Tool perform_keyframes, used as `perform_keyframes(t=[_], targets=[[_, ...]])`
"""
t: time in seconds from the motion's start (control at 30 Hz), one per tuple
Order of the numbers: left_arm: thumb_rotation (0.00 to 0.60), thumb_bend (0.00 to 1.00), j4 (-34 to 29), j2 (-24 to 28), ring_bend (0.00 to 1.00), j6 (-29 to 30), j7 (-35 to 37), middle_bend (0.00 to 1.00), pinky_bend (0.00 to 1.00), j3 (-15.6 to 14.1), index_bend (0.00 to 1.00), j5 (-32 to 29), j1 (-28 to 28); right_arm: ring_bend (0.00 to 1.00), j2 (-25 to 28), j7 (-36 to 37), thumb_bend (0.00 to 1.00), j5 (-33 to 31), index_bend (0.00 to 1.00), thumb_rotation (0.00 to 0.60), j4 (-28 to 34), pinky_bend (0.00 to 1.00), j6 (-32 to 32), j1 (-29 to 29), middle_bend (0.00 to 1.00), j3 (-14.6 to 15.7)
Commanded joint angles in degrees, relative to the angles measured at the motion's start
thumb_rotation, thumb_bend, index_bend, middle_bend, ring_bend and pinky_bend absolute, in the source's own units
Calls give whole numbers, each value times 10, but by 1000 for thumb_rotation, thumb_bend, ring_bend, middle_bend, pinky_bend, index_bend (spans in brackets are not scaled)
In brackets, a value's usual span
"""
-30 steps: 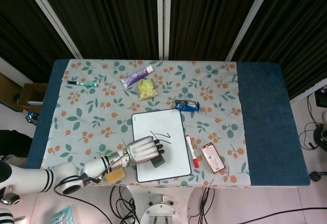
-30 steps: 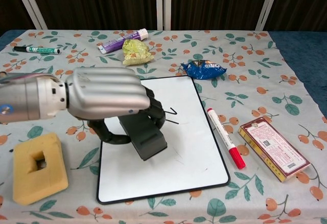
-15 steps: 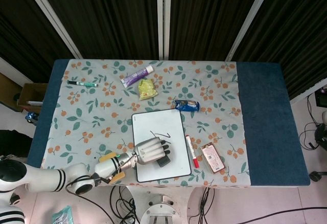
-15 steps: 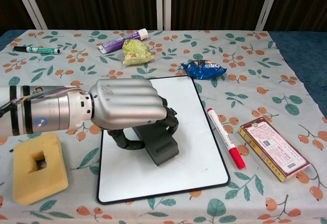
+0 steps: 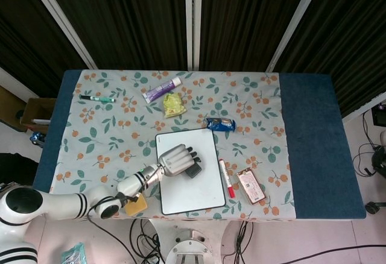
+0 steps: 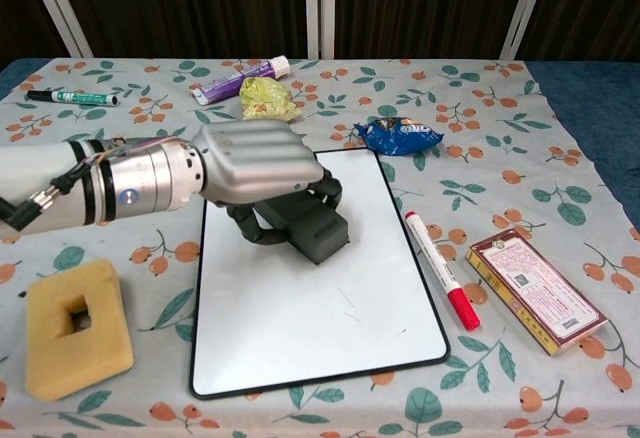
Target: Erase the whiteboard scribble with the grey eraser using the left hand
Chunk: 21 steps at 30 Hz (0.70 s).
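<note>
The whiteboard [image 6: 320, 328] [image 5: 205, 185] lies flat near the table's front edge, in the middle. My left hand [image 6: 260, 163] [image 5: 177, 160] reaches over its upper left part and holds the dark grey eraser [image 6: 312, 228] [image 5: 193, 171] down on the board. The fingers curl around the eraser's top. No dark scribble shows on the board; only a few faint thin marks [image 6: 346, 303] are left on the lower half. What lies under the hand and eraser is hidden. My right hand is in neither view.
A red marker [image 6: 440, 270] and a brown box [image 6: 535, 293] lie right of the board. A yellow sponge [image 6: 75, 328] sits at the front left. Behind the board are a blue snack packet [image 6: 400, 135], a yellow crumpled wrapper [image 6: 265, 100], a purple tube [image 6: 240, 80] and a green marker [image 6: 70, 97].
My left hand slid the eraser from the board's lower middle up toward its far edge, over the spot where the dark scribble stood. That scribble no longer shows.
</note>
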<state>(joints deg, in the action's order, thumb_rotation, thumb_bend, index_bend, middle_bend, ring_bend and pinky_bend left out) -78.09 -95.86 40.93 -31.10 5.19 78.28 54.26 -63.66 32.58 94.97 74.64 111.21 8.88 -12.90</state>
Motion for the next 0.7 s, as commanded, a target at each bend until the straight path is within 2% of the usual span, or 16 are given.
perform_keyframes(t=[0.03, 0.23, 0.7], targets=[[600, 426, 17, -3, 481, 0, 4, 631, 604, 12, 682, -16, 6, 0, 0, 2, 543, -1, 0, 600, -1, 1, -1, -1, 0, 0], [600, 430, 45, -4, 483, -12, 6, 634, 607, 19, 684, -48, 14, 0, 0, 4, 543, -1, 0, 600, -3, 2, 2, -2, 0, 0], [600, 430, 29, -38, 484, 2, 22, 634, 608, 5, 684, -18, 34, 0, -2, 3, 544, -1, 0, 600, -5, 2, -5, 1, 0, 0]])
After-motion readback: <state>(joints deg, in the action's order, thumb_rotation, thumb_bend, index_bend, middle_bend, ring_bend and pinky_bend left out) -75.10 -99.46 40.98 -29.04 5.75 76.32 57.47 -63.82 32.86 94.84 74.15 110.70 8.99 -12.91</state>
